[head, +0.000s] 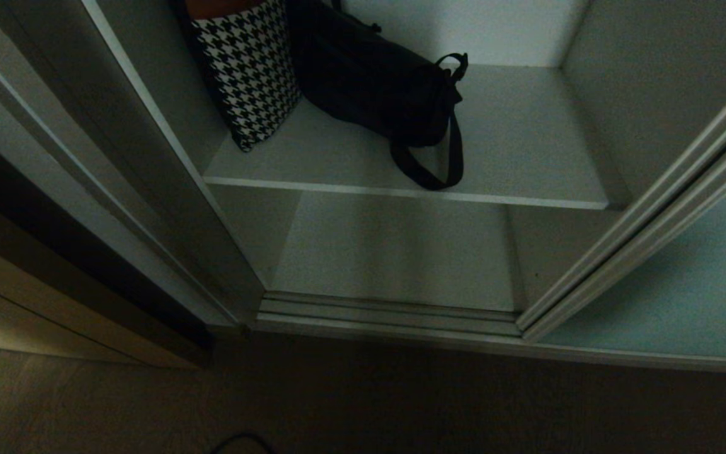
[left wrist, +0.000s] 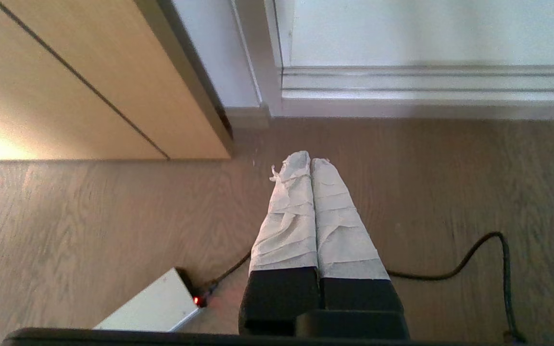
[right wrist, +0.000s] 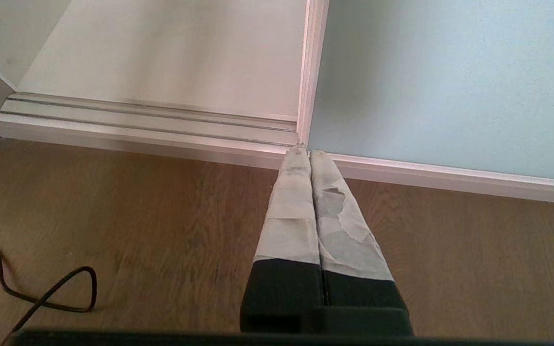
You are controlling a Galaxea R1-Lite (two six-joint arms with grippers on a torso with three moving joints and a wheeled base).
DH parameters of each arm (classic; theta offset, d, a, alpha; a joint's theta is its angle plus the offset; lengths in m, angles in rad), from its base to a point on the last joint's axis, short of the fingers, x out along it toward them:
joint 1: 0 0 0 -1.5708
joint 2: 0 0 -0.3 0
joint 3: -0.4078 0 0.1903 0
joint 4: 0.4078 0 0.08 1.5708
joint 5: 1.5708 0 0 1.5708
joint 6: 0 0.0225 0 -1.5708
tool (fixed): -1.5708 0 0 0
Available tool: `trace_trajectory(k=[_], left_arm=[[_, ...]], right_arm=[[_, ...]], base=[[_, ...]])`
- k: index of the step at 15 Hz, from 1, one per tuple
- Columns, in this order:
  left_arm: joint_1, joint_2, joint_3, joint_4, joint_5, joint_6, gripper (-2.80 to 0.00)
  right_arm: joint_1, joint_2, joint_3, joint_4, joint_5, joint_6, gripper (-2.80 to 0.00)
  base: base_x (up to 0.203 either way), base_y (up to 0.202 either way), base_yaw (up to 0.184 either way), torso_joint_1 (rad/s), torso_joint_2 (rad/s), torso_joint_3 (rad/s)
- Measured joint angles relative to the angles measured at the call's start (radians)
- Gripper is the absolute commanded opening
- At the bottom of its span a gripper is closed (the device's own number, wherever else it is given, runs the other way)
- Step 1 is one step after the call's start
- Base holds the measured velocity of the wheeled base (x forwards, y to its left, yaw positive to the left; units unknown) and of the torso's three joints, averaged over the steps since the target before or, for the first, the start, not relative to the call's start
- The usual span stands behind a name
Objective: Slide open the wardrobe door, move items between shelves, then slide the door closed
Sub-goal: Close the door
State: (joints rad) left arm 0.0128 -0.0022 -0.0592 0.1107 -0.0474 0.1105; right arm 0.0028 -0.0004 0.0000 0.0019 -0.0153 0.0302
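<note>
The sliding wardrobe door [head: 684, 277] stood pushed aside on the robot's right, leaving the wardrobe open. On the upper shelf [head: 527, 157] lay the black fabric bag [head: 375, 88], its strap loop [head: 438, 170] reaching the shelf's front edge. Just left of the bag, and touching it, a black-and-white houndstooth bag [head: 249, 75] leaned against the left inner wall. The lower shelf [head: 394, 252] sat behind the silver door track [head: 388, 312].

Neither arm showed in the head view. The left gripper [left wrist: 310, 161] hung over the wooden floor [left wrist: 89, 216], its tape-wrapped fingers [left wrist: 289, 211] pressed together on nothing, pointing toward the corner where a light wooden cabinet [left wrist: 65, 81] met the wardrobe frame. A small white box [left wrist: 154, 305] with a red light lay on the floor near it, a black cable [left wrist: 474, 259] trailing off beside.

The right gripper [right wrist: 309, 153] also hung above the floor with its taped fingers [right wrist: 294, 206] together and empty, its tips in line with the door's leading edge at the track. Another cable [right wrist: 41, 293] looped on the floor well apart from it.
</note>
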Motion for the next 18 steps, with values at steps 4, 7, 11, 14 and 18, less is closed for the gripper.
trace_trajectory(k=[4,7,11,14,18], left_arm=[[0.000,-0.001,0.042,-0.096,0.000,-0.016,-2.80],[0.000,-0.001,0.055,-0.117,0.011,-0.005,-2.80],[-0.001,-0.001,0.058,-0.113,0.025,-0.081,-2.80],[-0.001,-0.001,0.058,-0.109,0.028,-0.062,-2.80],[-0.001,-0.001,0.059,-0.110,0.031,-0.070,-2.80]], right_arm=[[0.000,0.000,0.000,0.000,0.000,0.000,-2.80],[0.000,0.000,0.000,0.000,0.000,0.000,-2.80],[0.000,0.000,0.000,0.000,0.000,0.000,-2.80],[0.000,0.000,0.000,0.000,0.000,0.000,-2.80],[0.000,0.000,0.000,0.001,0.000,0.000,-2.80]], base=[[0.000,0.000,0.000,0.000,0.00,0.000],[0.000,0.000,0.000,0.000,0.00,0.000],[0.000,0.000,0.000,0.000,0.00,0.000],[0.000,0.000,0.000,0.000,0.00,0.000],[0.000,0.000,0.000,0.000,0.00,0.000]])
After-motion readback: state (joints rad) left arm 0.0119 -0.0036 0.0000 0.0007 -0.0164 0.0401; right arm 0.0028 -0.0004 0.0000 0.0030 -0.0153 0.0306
